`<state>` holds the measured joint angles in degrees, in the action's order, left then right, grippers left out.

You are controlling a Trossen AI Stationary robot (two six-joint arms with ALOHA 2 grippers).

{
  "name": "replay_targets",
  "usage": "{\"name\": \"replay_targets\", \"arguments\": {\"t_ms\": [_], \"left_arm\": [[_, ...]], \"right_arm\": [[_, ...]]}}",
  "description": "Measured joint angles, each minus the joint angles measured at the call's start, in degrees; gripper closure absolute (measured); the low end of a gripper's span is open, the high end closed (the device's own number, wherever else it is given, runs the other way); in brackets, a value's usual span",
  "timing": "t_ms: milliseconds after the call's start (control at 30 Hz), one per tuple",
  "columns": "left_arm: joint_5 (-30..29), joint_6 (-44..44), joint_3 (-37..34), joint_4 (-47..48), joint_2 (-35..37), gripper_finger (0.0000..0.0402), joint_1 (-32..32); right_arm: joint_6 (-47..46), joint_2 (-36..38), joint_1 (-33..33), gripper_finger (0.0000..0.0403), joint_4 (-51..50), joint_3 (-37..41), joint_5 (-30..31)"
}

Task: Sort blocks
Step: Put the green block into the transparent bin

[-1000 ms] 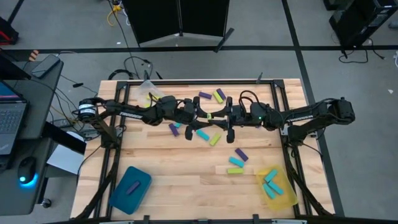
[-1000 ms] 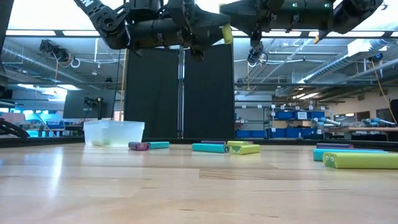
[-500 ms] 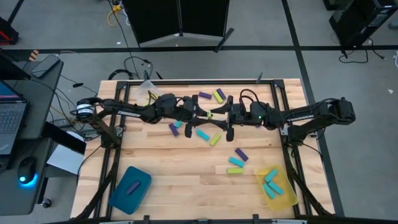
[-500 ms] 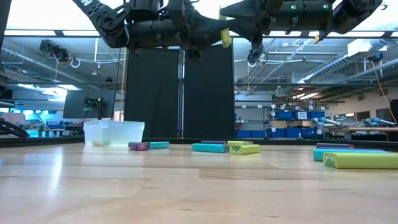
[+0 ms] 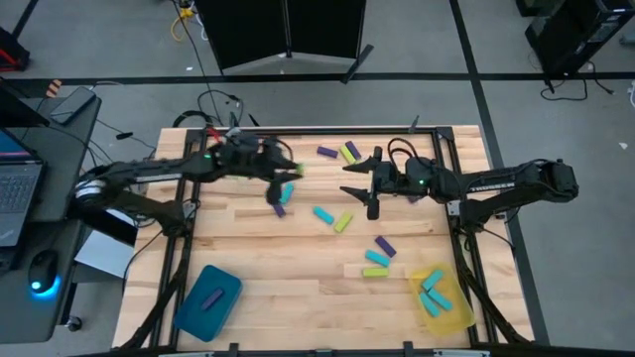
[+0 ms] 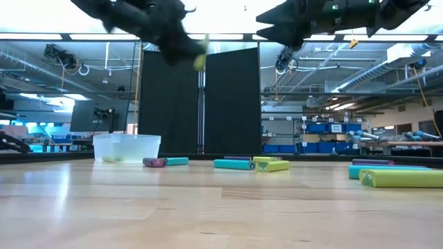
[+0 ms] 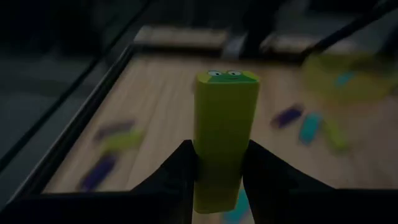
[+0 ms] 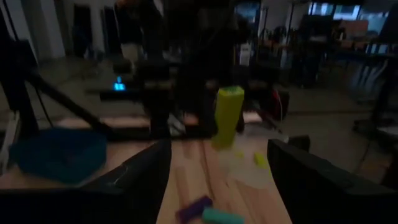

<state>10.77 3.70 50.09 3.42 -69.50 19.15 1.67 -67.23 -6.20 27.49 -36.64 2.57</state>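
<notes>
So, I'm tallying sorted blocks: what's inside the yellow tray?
The yellow tray holds cyan blocks, at least three, lying close together. They overlap, so the exact count, and anything beneath them, cannot be seen.

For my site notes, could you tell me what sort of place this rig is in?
Probably a robotics lab or workshop: shelves of blue bins line the back wall under exposed ceiling ducts, and a desk with a laptop stands beside the wooden table.
</notes>
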Motion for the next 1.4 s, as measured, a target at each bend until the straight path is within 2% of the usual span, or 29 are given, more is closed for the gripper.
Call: {"name": "replay_targets", "arguments": {"t_ms": [167, 333, 433, 667, 767, 1033, 1133, 1400], "left_arm": [[-11.79, -2.35, 2.92, 25.04, 6.41, 0.0292, 3.9], [-17.88, -2.66, 6.61, 42.04, 5.63, 0.0292, 9.61], [-18.91, -3.42, 7.07, 44.25, 2.93, 0.0292, 14.35], [-18.12, 7.21, 7.1, 44.53, -6.01, 0.0292, 23.61], [-17.17, 8.06, 7.1, 43.8, -10.14, 0.0292, 25.86], [-12.8, 4.81, 7.1, 41.47, -18.91, 0.0292, 26.91], [-10.82, 3.62, 7.1, 40.64, -20.84, 0.0292, 26.81], [-10.26, 2.12, 7.07, 39.59, -23.73, 0.0292, 26.67]], "right_arm": [[-1.46, 0.27, 0.04, 0.0144, -4.42, 0.0, -0.01], [-1.66, 0.05, 0.04, 0.0155, -5.82, 0.0, -0.01], [-1.68, 0.05, 0.04, 0.0158, -5.77, 0.0, -0.02], [-1.66, 0.05, 0.06, 0.016, -6.19, 0.0, -0.02], [-1.6, 0.03, 0.04, 0.0161, -6.3, 0.0, -0.02], [-1.46, 0.01, 0.04, 0.0165, -7.72, 0.0, -0.02], [-1.46, 0.01, 0.04, 0.0164, -8.05, 0.0, -0.02], [-1.46, 0.01, 0.04, 0.0169, -8.11, 0.0, -0.02]]}}
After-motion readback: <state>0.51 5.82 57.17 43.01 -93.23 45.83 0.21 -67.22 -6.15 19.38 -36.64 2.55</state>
